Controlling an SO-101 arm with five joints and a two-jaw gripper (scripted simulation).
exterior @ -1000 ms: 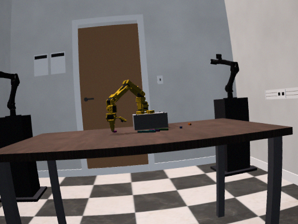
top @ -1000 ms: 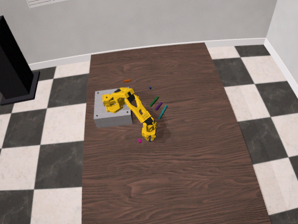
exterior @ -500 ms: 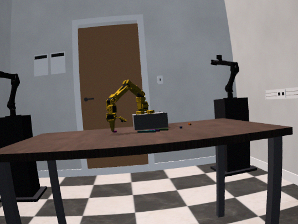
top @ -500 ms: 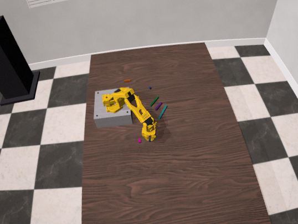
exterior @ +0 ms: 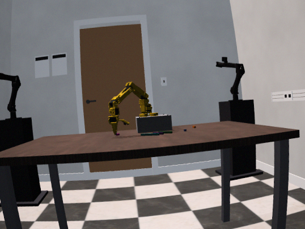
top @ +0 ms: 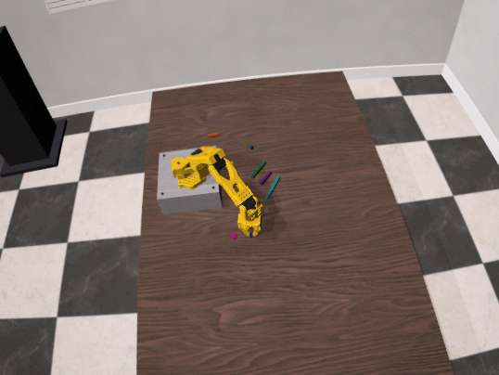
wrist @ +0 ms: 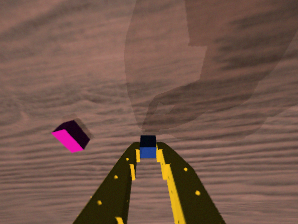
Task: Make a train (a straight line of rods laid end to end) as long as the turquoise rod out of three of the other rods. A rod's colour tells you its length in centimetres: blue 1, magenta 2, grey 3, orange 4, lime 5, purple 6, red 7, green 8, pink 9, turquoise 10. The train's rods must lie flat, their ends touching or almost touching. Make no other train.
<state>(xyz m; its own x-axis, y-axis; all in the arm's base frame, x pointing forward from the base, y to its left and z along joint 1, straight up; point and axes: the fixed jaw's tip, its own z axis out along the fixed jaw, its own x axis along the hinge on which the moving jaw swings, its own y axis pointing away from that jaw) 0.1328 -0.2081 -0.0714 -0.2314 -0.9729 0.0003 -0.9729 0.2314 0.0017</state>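
A: What is gripped by the hand (top: 250, 233)?

B: A blue rod (wrist: 147, 148) is clamped between the fingertips, the jaws being closed on it. The hand is pointed down at the bench (top: 287, 278), low over the wood.

A: What is located nearest the hand?

B: A magenta rod (top: 234, 236) is laid flat just beside the hand, apart from the blue rod. In the wrist view it is seen left of the fingers.

A: Where is the turquoise rod (top: 273, 187) found?

B: It is laid beyond the hand, on the side away from the grey base block (top: 167, 195). A purple rod (top: 265, 177) and a green rod (top: 258, 169) are laid alongside it. A second blue rod (top: 251, 148) and an orange rod (top: 212, 135) are placed farther off.
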